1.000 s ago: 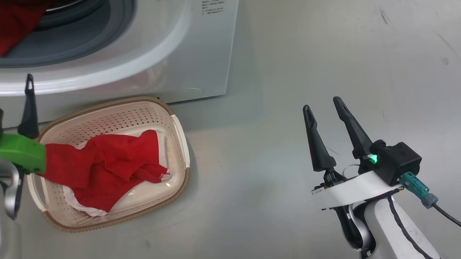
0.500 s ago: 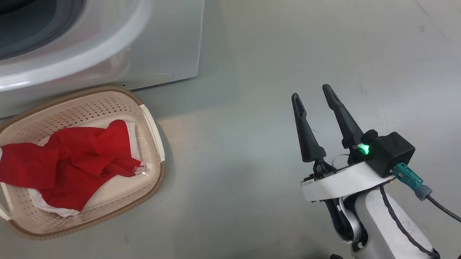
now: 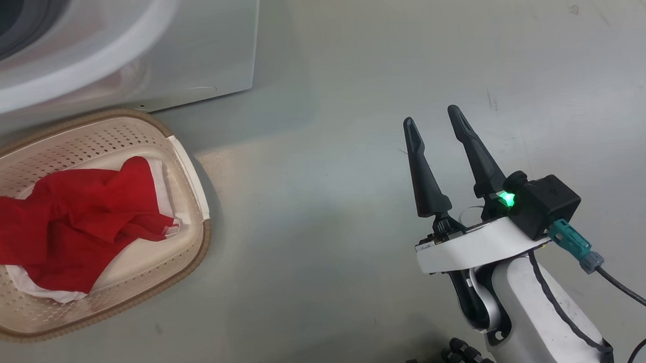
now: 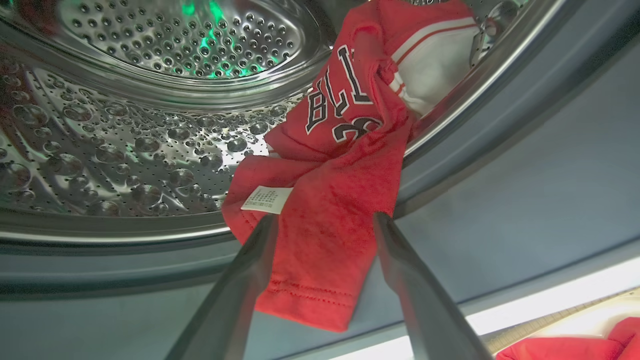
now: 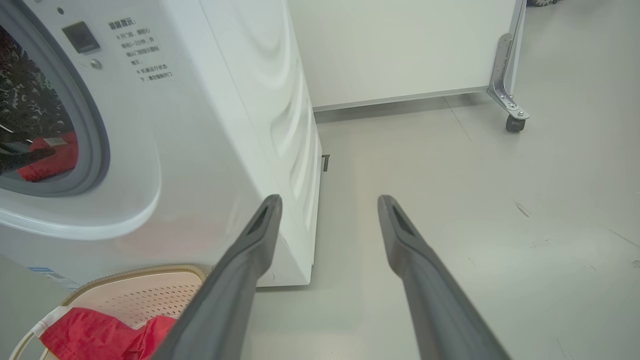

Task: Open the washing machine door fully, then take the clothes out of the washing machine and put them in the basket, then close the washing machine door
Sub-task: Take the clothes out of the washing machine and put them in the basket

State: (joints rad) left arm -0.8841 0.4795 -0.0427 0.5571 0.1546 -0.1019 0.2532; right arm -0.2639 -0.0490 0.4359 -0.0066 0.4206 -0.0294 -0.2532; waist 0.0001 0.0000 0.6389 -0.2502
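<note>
The white washing machine [image 3: 136, 59] fills the head view's top left, and its door is out of view. Before it on the floor sits the cream basket [image 3: 204, 245] holding red clothes [image 3: 72, 222]. In the left wrist view my left gripper [image 4: 326, 219] is open, a finger on each side of a red jersey [image 4: 340, 150] that hangs from the steel drum [image 4: 125, 125] over the grey gasket [image 4: 500, 200]. Whether the fingers touch the cloth I cannot tell. My right gripper [image 3: 431, 116] hangs open over bare floor, well to the right of the basket, with nothing between its fingers.
In the right wrist view, the machine [image 5: 210, 125] stands left of my open right gripper [image 5: 330, 200], the basket [image 5: 150, 295] below it. A white panel [image 5: 400, 45] on a castor [image 5: 515, 122] stands behind. A cable [image 3: 628, 294] trails from the right wrist.
The head camera has swung, sliding machine and basket toward the left edge. My left arm, at the left edge a second ago, has left that view. The right gripper stays open.
</note>
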